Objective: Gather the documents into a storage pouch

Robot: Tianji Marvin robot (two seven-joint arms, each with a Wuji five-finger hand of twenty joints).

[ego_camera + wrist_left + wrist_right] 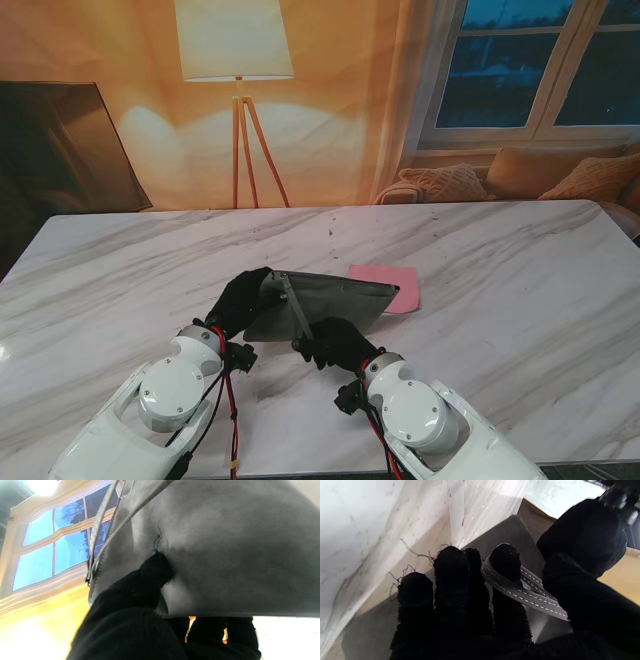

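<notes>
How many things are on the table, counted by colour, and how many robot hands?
Grey pouch: 1
Pink paper: 1
Black-gloved hands: 2, the left hand and the right hand, both holding the pouch
Total: 4

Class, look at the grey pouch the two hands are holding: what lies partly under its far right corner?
A pink sheet lies flat on the table, its near left part covered by the grey pouch. How far it reaches beneath cannot be seen.
</notes>
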